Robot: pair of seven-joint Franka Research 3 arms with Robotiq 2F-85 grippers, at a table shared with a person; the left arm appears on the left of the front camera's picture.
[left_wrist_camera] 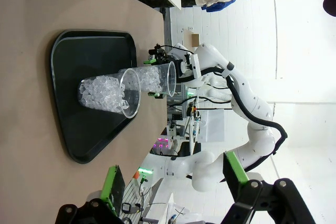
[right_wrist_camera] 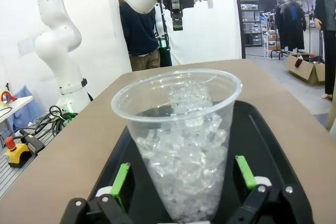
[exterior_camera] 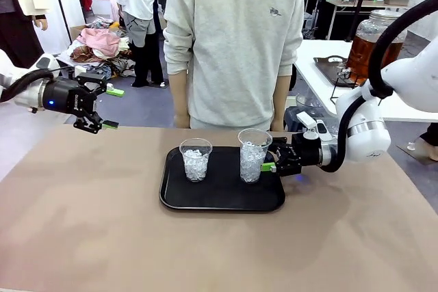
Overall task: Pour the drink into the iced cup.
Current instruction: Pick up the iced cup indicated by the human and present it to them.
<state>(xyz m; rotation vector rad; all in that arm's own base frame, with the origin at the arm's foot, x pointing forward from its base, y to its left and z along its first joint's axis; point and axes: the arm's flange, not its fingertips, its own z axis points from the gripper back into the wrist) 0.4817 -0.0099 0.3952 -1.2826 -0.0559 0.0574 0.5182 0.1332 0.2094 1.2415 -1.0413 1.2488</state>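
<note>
Right gripper (exterior_camera: 272, 162), jaws wide open, straddles the taller iced cup (exterior_camera: 252, 155) on the black tray (exterior_camera: 219, 202), amber drink (exterior_camera: 368, 54) in its jar (exterior_camera: 383, 27) behind; squeezing hard could buckle the cup, spilling ice.

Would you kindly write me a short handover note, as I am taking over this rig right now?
Left gripper: open, empty, raised over the far left of the table.
Right gripper: open, fingers either side of the taller iced cup, not closed on it.
Things: that cup and the shorter iced cup stand upright on the black tray. The drink is in the glass jar on the side table behind the right arm.
Done: nothing poured; both cups hold only ice.
Left: grasp the cup and get the drink into it.
</note>
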